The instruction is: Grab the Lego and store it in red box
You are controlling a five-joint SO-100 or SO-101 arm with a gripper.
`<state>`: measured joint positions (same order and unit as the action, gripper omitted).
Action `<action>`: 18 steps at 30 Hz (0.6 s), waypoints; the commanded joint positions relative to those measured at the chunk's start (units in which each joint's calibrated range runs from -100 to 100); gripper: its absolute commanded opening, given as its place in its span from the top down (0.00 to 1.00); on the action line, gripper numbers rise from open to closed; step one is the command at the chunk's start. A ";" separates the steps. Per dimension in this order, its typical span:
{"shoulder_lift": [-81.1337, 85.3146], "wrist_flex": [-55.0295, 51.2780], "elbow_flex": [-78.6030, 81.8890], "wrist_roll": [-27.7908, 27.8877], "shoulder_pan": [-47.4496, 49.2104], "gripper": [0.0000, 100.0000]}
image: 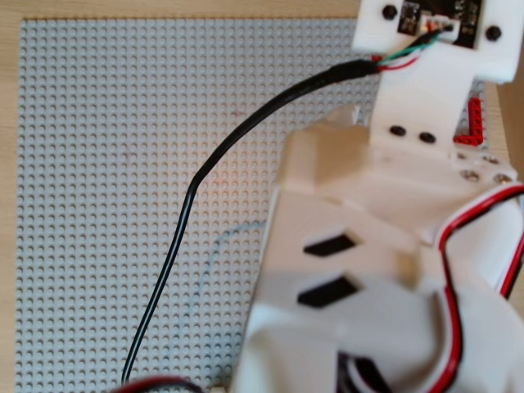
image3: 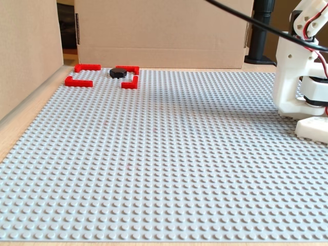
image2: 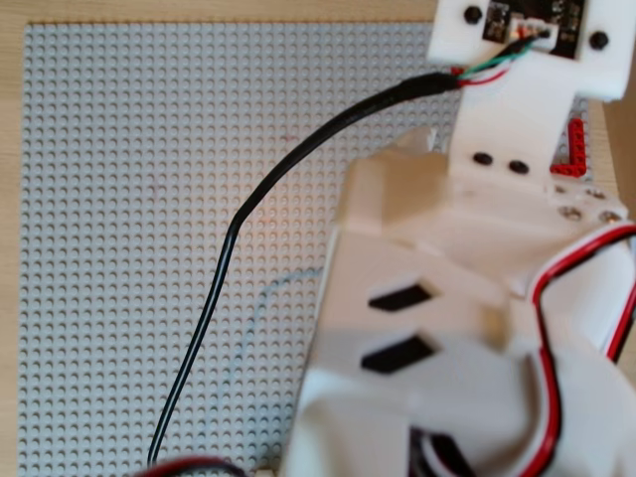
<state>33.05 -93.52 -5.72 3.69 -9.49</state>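
In the fixed view the Lego (image3: 118, 73) lies flat, glossy top up, with no clear long axis, inside the red box (image3: 101, 75) close to its far right bracket. Nearer than the red box, the grey baseplate (image3: 169, 154) spreads open to its front edge, with cardboard walls (image3: 159, 31) behind and left. The white arm (image: 385, 246) fills both overhead views, its fingers hidden, so their spread cannot be told; no writing is readable.

The white arm (image: 385, 246) covers the right of the grey baseplate (image: 106, 205), a black cable (image: 192, 184) arching over.
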 commanded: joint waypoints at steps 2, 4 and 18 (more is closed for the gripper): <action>10.59 -2.70 2.82 -1.71 -0.08 0.98; 14.58 -2.79 6.09 -1.71 -0.08 0.98; 51.44 -2.70 23.91 -1.81 0.00 0.98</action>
<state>77.60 -96.11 15.21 1.93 -9.92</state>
